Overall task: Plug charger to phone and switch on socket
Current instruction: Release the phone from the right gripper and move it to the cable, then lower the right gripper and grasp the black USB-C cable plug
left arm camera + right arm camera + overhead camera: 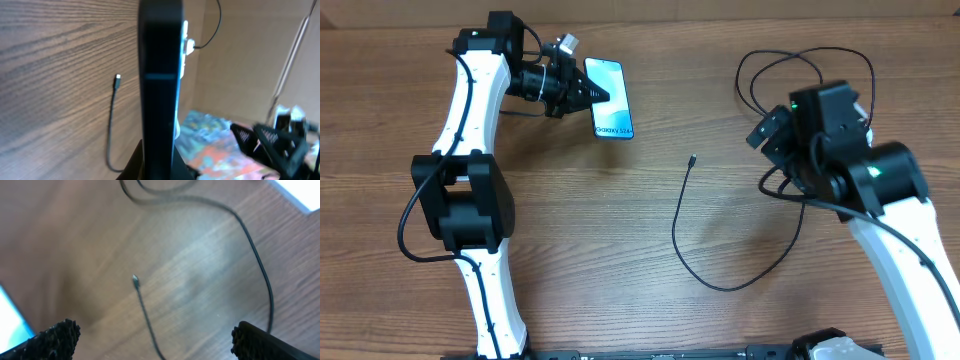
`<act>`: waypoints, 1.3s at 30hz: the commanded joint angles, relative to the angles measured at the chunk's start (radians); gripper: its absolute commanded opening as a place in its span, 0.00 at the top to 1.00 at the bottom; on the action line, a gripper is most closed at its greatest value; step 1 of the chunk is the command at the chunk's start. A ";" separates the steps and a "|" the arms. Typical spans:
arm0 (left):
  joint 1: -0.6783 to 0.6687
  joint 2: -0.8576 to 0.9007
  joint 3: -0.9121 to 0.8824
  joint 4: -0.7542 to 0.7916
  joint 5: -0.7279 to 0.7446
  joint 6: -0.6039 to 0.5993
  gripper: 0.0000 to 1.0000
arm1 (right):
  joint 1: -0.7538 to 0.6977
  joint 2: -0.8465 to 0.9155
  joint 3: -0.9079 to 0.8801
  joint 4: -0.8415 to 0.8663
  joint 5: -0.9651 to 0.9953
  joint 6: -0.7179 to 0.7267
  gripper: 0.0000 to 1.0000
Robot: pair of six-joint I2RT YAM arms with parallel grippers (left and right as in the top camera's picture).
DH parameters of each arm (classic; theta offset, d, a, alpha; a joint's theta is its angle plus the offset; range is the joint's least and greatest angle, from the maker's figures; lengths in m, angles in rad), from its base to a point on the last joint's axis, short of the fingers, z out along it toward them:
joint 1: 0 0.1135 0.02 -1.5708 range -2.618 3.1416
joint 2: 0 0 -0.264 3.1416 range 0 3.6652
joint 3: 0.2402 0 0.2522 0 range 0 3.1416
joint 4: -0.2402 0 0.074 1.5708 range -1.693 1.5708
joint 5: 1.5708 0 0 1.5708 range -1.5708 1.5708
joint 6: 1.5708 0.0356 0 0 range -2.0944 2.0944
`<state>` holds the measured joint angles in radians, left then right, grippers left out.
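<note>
I see a matt brown wood-grain surface [620, 300]. The phone [610, 100] has a glossy screen and a smooth dark edge. The charger [677, 220] is matt black, its tip bright metal.

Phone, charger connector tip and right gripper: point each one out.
phone [616, 108], overhead view, middle of its lit screen.
charger connector tip [692, 159], overhead view, metal end of the cable.
right gripper [152, 337], right wrist view, midway between its open fingertips.

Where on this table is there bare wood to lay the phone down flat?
Free: the wide patch between the left arm and the charger, below the phone. Crowded: around the right arm, where the charger's loops gather.
</note>
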<state>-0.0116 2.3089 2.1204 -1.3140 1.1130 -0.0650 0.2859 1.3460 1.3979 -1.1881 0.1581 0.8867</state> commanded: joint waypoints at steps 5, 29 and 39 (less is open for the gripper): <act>0.040 -0.095 0.023 -0.019 -0.127 0.204 0.96 | 0.036 0.230 -0.048 0.062 -0.309 -0.278 0.13; 0.017 -0.151 0.022 0.010 -0.417 0.147 0.96 | 0.037 0.773 0.449 -0.196 -0.299 -0.369 0.19; 0.013 -0.151 0.022 -0.006 -0.418 0.147 0.96 | 0.043 0.884 0.537 -0.191 -0.255 -0.292 0.23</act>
<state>0.0059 2.1929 2.1204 -1.3167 0.6777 0.0845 0.3214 2.2078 1.9537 -1.3891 -0.1204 0.5625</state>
